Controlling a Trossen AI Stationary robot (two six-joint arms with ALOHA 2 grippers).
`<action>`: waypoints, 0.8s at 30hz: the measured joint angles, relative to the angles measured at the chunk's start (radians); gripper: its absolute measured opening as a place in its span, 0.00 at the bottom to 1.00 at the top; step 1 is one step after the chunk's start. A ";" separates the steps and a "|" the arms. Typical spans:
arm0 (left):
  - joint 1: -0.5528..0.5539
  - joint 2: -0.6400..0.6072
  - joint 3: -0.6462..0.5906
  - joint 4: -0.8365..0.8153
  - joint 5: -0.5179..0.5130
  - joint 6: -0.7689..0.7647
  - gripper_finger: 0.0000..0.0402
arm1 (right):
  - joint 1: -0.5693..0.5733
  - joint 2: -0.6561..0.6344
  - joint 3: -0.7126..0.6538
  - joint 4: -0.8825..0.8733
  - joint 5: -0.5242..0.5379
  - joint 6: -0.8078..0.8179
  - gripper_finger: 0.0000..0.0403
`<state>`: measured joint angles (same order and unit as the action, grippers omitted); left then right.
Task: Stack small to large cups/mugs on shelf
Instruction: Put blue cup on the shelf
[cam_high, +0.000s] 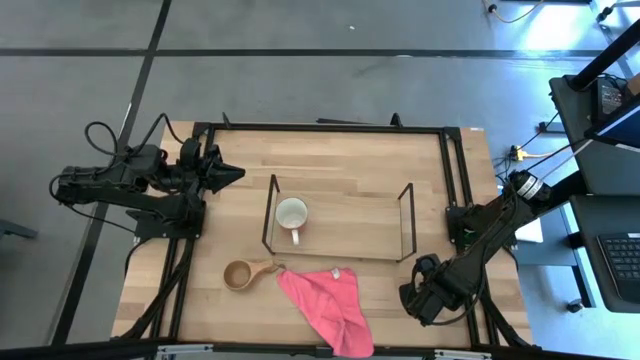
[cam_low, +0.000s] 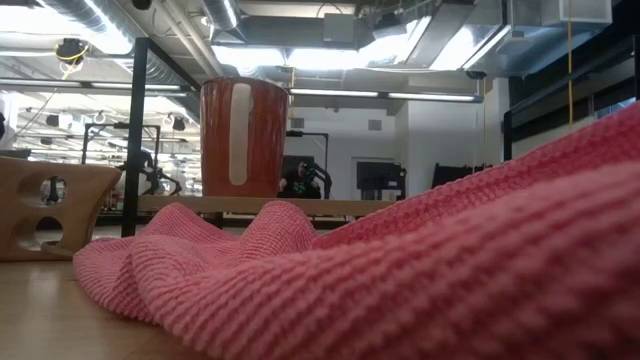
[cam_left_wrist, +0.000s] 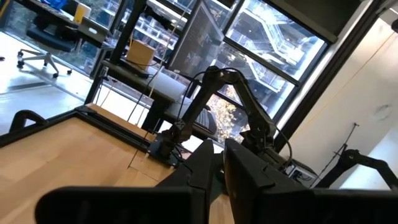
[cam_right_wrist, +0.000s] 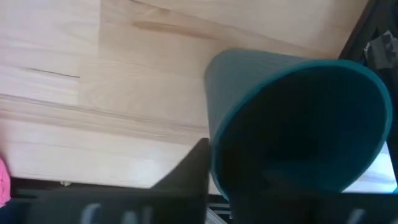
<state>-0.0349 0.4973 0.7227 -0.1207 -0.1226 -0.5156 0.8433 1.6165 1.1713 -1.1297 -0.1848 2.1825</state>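
Observation:
The reddish mug, white inside (cam_high: 292, 214), stands upright on the black rod shelf (cam_high: 405, 215), at its left part; the low view shows its red wall (cam_low: 245, 135). The tan wooden cup (cam_high: 240, 275) stands on the table in front of the shelf and also shows in the low view (cam_low: 40, 205). My right gripper (cam_high: 418, 292) is near the table's near right corner, shut on the dark green cup (cam_right_wrist: 292, 124). My left gripper (cam_high: 230, 172) is shut and empty at the far left, above the table. My right gripper holds the green cup near its open rim (cam_right_wrist: 214, 149). One finger (cam_right_wrist: 193, 171) lies on the outside of the wall; the other finger is inside the cup's mouth. The cup lies tilted, its mouth toward the wrist and its base pointing away over the table.
A pink cloth (cam_high: 325, 305) lies crumpled on the table between the wooden cup and my right gripper, filling the low view's foreground (cam_low: 450, 260). A large black frame (cam_high: 330, 128) edges the table. The shelf's right part is bare.

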 joint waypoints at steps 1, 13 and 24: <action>0.000 0.000 0.000 0.000 0.000 0.000 0.08 | 0.000 0.000 0.000 0.000 0.000 -0.001 0.05; 0.000 0.000 0.000 0.001 0.000 0.001 0.06 | -0.027 -0.037 0.095 0.011 -0.023 -0.133 0.02; 0.000 0.000 0.000 0.000 -0.001 0.002 0.09 | -0.175 -0.043 0.301 0.016 0.033 -0.571 0.02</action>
<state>-0.0349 0.4976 0.7227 -0.1207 -0.1234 -0.5137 0.6683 1.5734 1.4721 -1.1141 -0.1520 1.6119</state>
